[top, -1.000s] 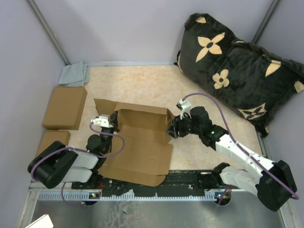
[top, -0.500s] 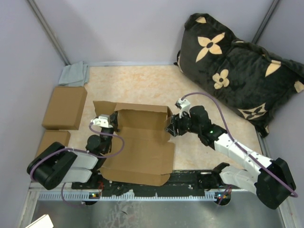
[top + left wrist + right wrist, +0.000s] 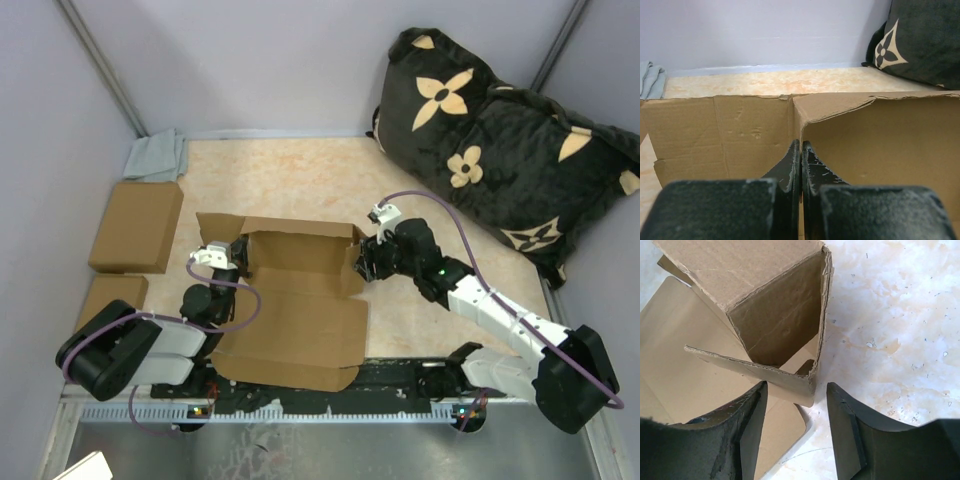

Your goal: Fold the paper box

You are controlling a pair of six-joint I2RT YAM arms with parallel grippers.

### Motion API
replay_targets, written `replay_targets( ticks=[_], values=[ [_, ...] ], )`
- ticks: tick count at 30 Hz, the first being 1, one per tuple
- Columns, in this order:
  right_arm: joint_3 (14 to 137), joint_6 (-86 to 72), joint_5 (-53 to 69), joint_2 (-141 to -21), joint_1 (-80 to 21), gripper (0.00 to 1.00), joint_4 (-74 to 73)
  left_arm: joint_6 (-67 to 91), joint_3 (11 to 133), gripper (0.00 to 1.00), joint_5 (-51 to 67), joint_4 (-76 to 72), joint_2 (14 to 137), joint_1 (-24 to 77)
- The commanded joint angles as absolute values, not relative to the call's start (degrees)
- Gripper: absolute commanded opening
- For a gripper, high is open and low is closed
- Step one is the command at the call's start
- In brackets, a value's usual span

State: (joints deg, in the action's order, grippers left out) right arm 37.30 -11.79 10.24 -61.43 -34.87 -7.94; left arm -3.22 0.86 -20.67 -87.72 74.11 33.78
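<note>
At the far left lay a crumpled grey cloth (image 3: 157, 156), with two flat brown rectangular cardboard blocks (image 3: 137, 226) nearer us. Our left gripper (image 3: 238, 255) kept its jaws pressed together at the upright left wall of the plain brown die-cut paper box (image 3: 300, 300), which sat mid-scene on the beige table (image 3: 300, 175). We saw the right gripper (image 3: 358, 268) half-spread astride the box's right corner, clamping nothing. Over the last second it had edged slightly farther away. A black cushion with tan flowers (image 3: 500, 140) lay far right.
</note>
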Motion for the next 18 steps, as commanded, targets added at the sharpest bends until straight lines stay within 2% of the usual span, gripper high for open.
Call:
replay_targets(
  ticks=[1, 10, 15, 18],
  values=[
    [39.6, -10.5, 9.7, -61.3, -35.2, 0.53, -3.7, -1.6, -2.5, 0.0, -19.3, -100.4, 73.5, 34.3],
    [38.4, -14.2, 17.0, -65.0, -35.2, 0.51, 5.9, -1.2, -2.5, 0.0, -18.6, -99.2, 72.5, 34.4],
    [39.7, -14.3, 12.7, -67.2, -37.4, 0.49, 6.4, -0.6, -2.7, 0.0, -18.5, -97.9, 71.6, 34.7],
    [40.9, -14.6, 4.5, -69.3, -40.1, 0.48, 5.8, -0.7, -2.8, 0.0, -18.6, -97.3, 71.0, 34.9]
  ],
)
